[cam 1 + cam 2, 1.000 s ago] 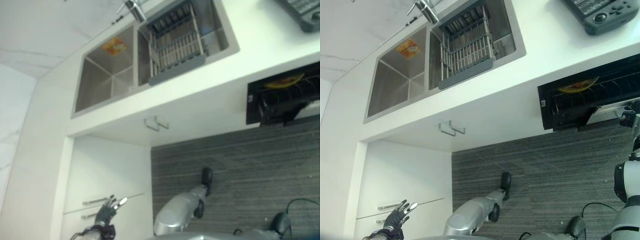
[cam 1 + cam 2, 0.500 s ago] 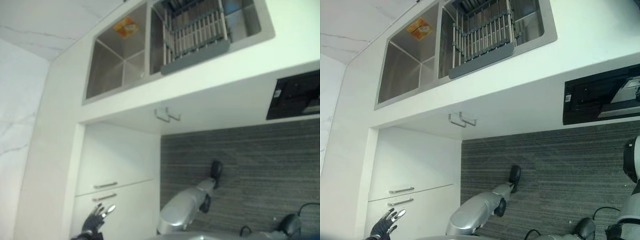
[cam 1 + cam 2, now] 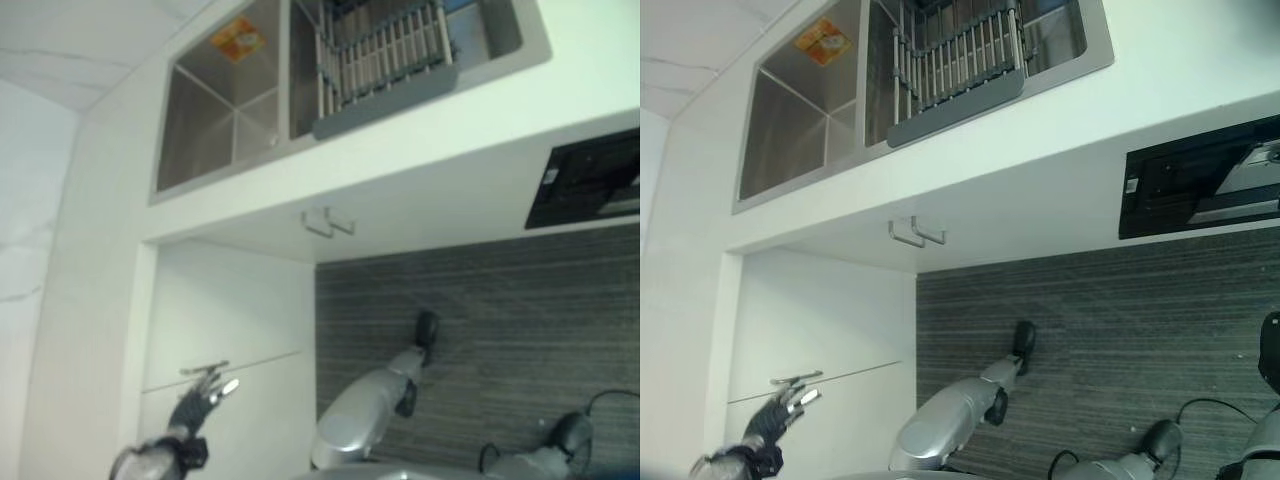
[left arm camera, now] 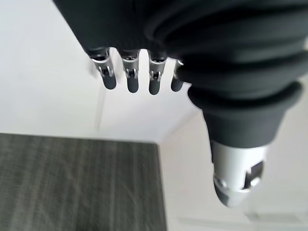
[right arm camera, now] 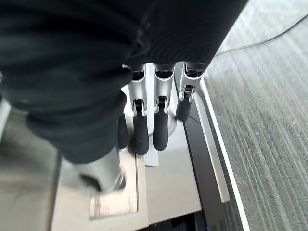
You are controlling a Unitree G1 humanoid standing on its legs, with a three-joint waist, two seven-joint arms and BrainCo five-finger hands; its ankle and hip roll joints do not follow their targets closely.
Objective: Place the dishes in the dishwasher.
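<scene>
Since half a second ago the head camera has swung slightly, so the whole scene sits a little differently; beyond that, the left robot hand (image 3: 200, 398) has risen against the white cabinet front (image 3: 225, 310) and now reaches up to the drawer handle (image 3: 797, 378), its fingertips at or just under the bar. Whether they touch it cannot be told from the head views.

In its own wrist view the left robot hand (image 4: 202, 72) has its fingers (image 4: 131, 79) hanging straight and loosely spread, thumb set apart, holding nothing, with the white cabinet and the grey striped floor (image 4: 72, 183) beyond them.

The right robot hand (image 5: 96, 86) shows in its wrist view with fingers (image 5: 160, 127) extended and relaxed, dark tips hanging close above a flat grey metal panel (image 5: 168, 187) beside a dark opening; whether they touch it cannot be told. It grips nothing.

The dishwasher (image 3: 1200, 185) is the dark open slot under the white bench (image 3: 450, 130) on the robot's right, with a pale grey part showing inside. No dishes can be made out in it at this moment. On the bench top the double steel sink (image 3: 215, 110) carries a grey dish rack (image 3: 385, 60) in its right basin and an orange sticker (image 3: 237, 40) on the wall of the left basin.
</scene>
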